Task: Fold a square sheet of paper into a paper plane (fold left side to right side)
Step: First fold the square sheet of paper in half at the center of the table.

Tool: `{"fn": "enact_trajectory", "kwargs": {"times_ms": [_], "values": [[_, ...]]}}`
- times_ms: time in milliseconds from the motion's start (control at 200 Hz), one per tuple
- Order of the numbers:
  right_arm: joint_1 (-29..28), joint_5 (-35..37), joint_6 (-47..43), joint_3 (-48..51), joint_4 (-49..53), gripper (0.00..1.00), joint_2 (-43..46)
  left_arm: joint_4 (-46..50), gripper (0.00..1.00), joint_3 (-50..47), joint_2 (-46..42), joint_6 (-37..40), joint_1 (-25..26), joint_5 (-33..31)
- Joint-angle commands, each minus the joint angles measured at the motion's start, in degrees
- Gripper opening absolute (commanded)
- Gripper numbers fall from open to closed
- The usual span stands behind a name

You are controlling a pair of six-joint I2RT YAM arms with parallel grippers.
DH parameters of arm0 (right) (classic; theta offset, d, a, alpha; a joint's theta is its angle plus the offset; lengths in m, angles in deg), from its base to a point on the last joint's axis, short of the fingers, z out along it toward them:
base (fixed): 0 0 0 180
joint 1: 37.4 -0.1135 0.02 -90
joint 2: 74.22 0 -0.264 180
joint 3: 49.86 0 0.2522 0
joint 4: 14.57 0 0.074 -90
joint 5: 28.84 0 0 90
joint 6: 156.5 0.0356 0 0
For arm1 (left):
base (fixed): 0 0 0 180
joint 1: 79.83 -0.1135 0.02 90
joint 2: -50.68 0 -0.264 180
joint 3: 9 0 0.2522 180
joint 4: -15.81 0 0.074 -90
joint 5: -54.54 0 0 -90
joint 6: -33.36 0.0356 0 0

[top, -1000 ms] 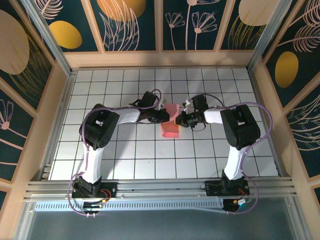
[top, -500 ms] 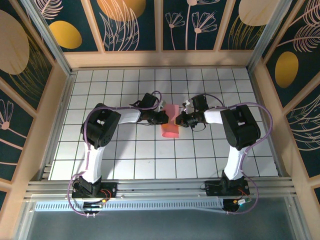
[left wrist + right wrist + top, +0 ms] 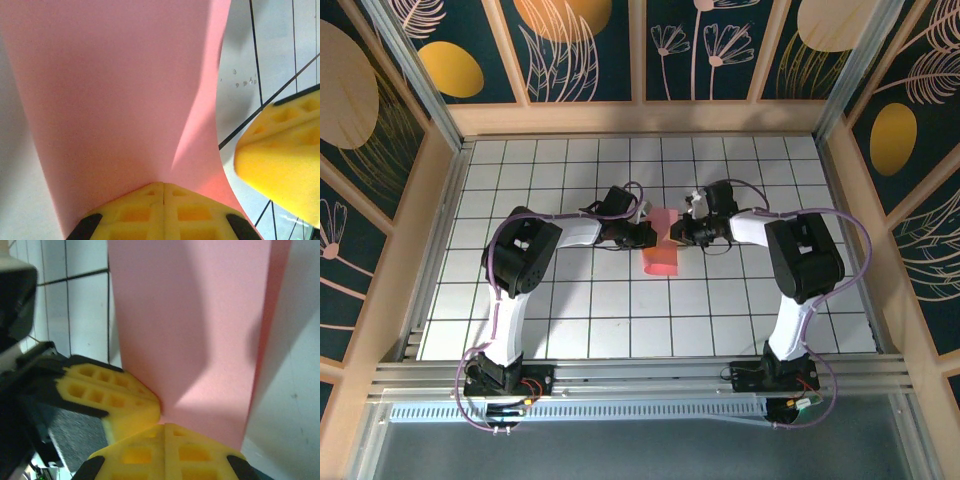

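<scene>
The left arm (image 3: pixel 525 262) comes in from the left of the square sheet of paper (image 3: pixel 661 256), its forearm low over the white gridded worktop (image 3: pixel 570 310). The left tool (image 3: pixel 647 235) sits at the sheet's left edge, toward its far end. Its yellow pads (image 3: pixel 140 212) are pressed together with pink paper passing under their tips, so it is pressing on the sheet. In the left wrist view the paper rises from those tips as a broad, smooth face, bowed rather than flat, with a soft shadow down its right part.

The sheet lies near the middle of the worktop, between the two tools. From above it shows as a narrow salmon-pink strip, longer than wide, running far to near. Its near end rests on the tiles. Whether its far end touches them cannot be told.

The right tool (image 3: pixel 680 234) is at the sheet's right edge, facing the left tool and very close to it. Its pads (image 3: pixel 195 452) are also squeezed together, with no paper between them. In the right wrist view one yellow finger of the left tool lies just beside those pads. The right arm (image 3: pixel 800 262) bends away to the right of the sheet.
</scene>
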Motion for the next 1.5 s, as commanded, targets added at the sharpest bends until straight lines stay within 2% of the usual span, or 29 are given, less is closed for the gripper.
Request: {"fn": "enact_trajectory", "kwargs": {"times_ms": [0, 405, 786, 1006, 1496], "values": [[-1.1, -0.6, 1.7, -2.9, -1.5, 0.0, -2.4, 3.0, 0.06, -0.6, 2.3, 1.1, -0.1, -2.0], [-3.0, 3.2, 2.1, -7.1, -0.7, 0.0, -9.6, 3.0, 0.06, -0.2, 2.5, 1.1, 0.0, -2.1], [-2.6, 8.7, 0.8, -4.0, 2.5, 0.0, -10.9, -0.6, 0.1, -0.6, -2.2, -1.5, 0.0, 0.7], [-2.7, 10.0, 0.9, -3.3, 2.8, 0.0, -10.9, 1.1, 0.07, -0.9, -4.0, -1.4, -0.3, -3.4], [-2.7, 10.5, 0.8, -3.4, 3.4, 0.0, -10.9, 1.1, 0.05, -5.0, -3.7, 0.8, -0.6, -3.3]]}}
